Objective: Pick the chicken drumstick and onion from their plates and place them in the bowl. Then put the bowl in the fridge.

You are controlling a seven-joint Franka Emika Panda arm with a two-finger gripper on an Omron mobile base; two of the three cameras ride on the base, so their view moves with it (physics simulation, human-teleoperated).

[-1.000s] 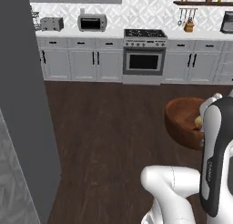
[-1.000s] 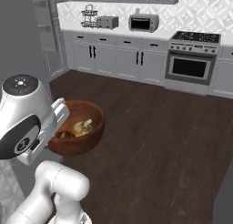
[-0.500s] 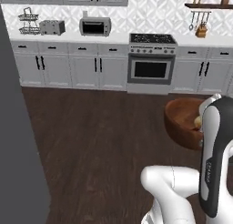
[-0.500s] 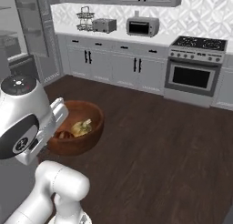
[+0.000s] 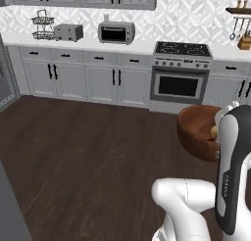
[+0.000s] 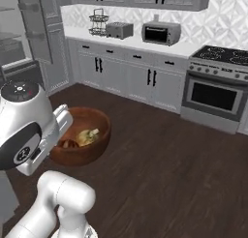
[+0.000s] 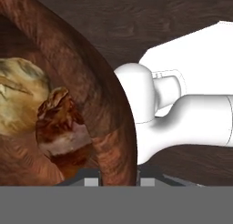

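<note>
The reddish-brown wooden bowl (image 5: 196,132) (image 6: 82,141) hangs above the dark floor, close in front of my arm. My gripper (image 7: 118,182) is shut on the bowl's rim (image 7: 116,127), one fingertip inside the wall and one outside. Inside the bowl lie the yellowish onion (image 7: 18,100) (image 6: 89,135) (image 5: 214,132) and, beside it, the reddish-brown chicken drumstick (image 7: 61,132) (image 6: 68,144). The grey fridge (image 6: 41,34) stands at the far left of the right base view, with shelves showing beside its panelled door. The plates are out of view.
Grey cabinets with a white counter (image 5: 78,41) run along the back wall, carrying a toaster (image 5: 68,33) and a toaster oven (image 5: 116,32). A stove with oven (image 5: 179,81) stands to their right. Dark wooden floor (image 5: 83,152) lies open between me and the cabinets.
Both base views have swung, so the cabinets and stove have slid to the right: the base has turned. The bowl stays in the gripper with both foods inside.
</note>
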